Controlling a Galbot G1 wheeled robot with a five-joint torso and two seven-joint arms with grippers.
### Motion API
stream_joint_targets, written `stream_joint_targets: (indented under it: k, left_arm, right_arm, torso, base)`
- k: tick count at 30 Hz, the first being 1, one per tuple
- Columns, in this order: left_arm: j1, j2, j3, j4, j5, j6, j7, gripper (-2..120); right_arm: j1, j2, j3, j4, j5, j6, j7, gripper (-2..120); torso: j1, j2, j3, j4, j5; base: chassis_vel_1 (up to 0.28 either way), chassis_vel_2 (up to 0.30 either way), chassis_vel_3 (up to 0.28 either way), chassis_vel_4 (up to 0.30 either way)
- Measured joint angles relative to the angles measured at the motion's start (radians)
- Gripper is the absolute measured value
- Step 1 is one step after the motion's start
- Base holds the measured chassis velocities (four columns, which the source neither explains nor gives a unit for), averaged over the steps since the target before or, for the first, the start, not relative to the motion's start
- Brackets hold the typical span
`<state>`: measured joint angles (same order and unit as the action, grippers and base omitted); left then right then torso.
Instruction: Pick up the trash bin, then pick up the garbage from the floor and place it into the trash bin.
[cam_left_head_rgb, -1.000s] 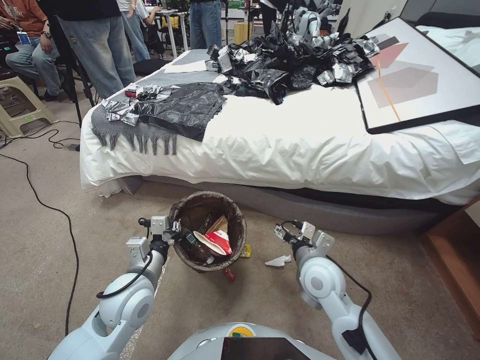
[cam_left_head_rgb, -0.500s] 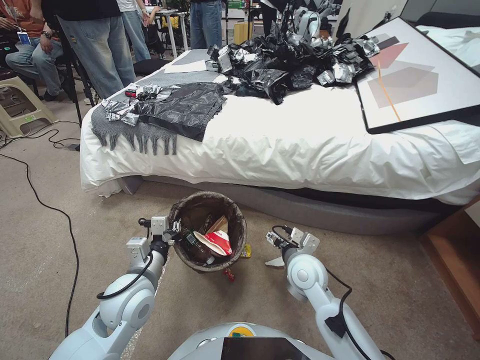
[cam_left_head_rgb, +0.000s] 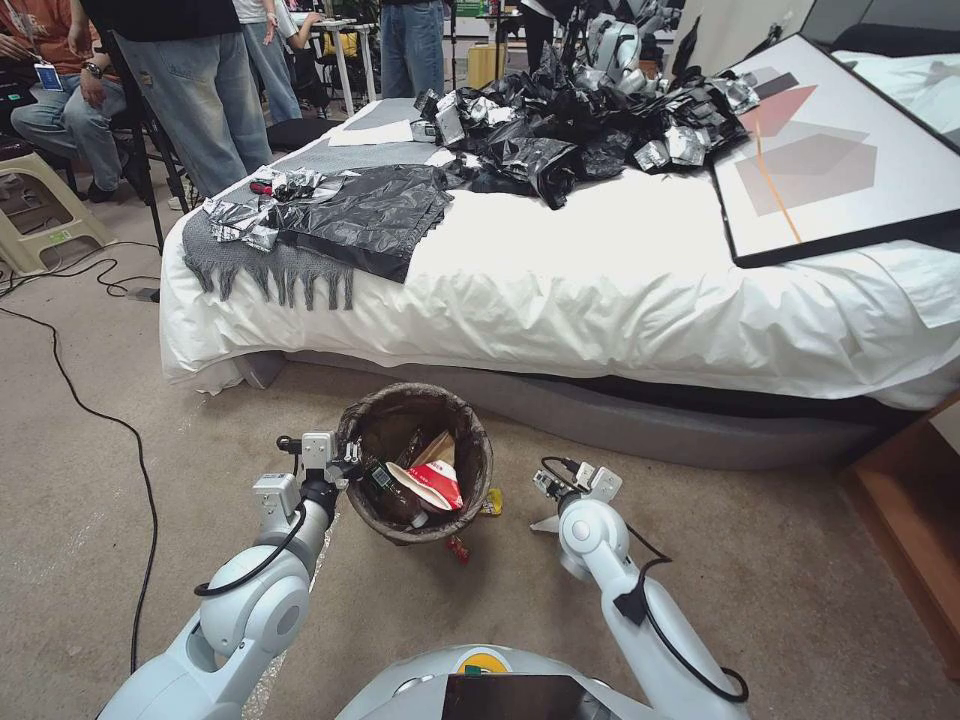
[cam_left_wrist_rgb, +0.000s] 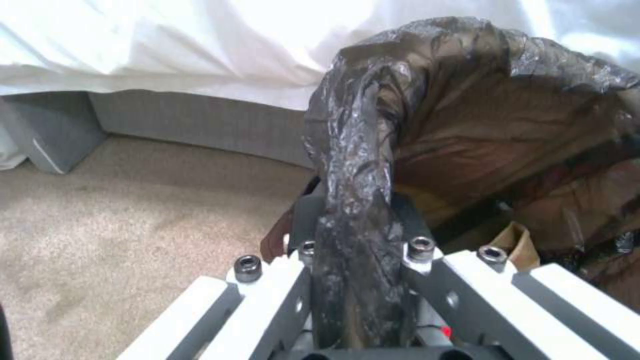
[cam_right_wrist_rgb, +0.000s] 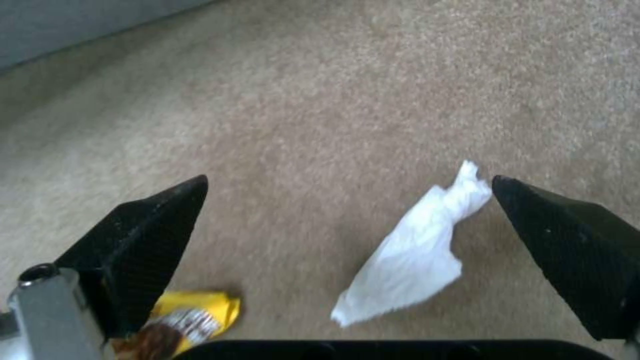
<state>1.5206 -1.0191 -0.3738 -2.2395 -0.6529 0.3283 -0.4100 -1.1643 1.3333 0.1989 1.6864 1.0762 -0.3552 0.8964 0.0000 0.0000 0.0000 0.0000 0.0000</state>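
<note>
The trash bin (cam_left_head_rgb: 470, 430), a round bucket lined with a dark bag, hangs just above the carpet in front of the bed. My left gripper (cam_left_head_rgb: 347, 464) is shut on its near-left rim, and the left wrist view shows the fingers (cam_left_wrist_rgb: 427, 265) clamped over the bag-covered rim (cam_left_wrist_rgb: 353, 165). Inside lie a red-and-white cup (cam_left_head_rgb: 432, 486) and a brown paper bag (cam_left_head_rgb: 437, 450). My right gripper (cam_right_wrist_rgb: 348, 181) is open, low over the carpet, with a white tissue (cam_right_wrist_rgb: 413, 255) between its fingers but nearer one. Of the garbage on the floor, the tissue (cam_left_head_rgb: 545, 523), a yellow wrapper (cam_left_head_rgb: 491, 503) and a red scrap (cam_left_head_rgb: 458, 548) show.
A bed (cam_left_head_rgb: 600, 290) with white sheets, black bags and a large framed picture (cam_left_head_rgb: 830, 150) stands right behind the bin. A black cable (cam_left_head_rgb: 120, 430) runs across the carpet on the left. Wooden furniture (cam_left_head_rgb: 910, 520) borders the right. People stand beyond the bed.
My right arm has swung left and down, bringing its open gripper over the white tissue. The left gripper and the bin have stayed put.
</note>
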Motion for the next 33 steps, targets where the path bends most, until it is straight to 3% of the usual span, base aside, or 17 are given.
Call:
stream_joint_targets:
  k: [3,10,33]
  left_arm:
    - [-0.006,0.0,0.003,0.005,-0.002,0.0,0.0,5]
    - [-0.01,0.006,0.003,0.007,-0.008,-0.001,0.001,5]
    - [-0.02,0.012,0.006,0.012,-0.014,-0.001,0.0,5]
  right_arm:
    - [0.047,0.017,0.004,-0.088,-0.002,0.005,-0.007,100]
    - [0.062,0.038,0.005,-0.156,-0.013,0.01,-0.007,100]
    - [0.053,0.046,0.009,-0.212,-0.022,0.001,0.021,100]
  torso:
    - [0.0,0.0,0.0,0.0,0.0]
    - [0.0,0.0,0.0,0.0,0.0]
    - [0.0,0.0,0.0,0.0,0.0001]
  base:
    - [0.0,0.0,0.0,0.0]
    - [0.0,0.0,0.0,0.0]
    - [0.0,0.0,0.0,0.0]
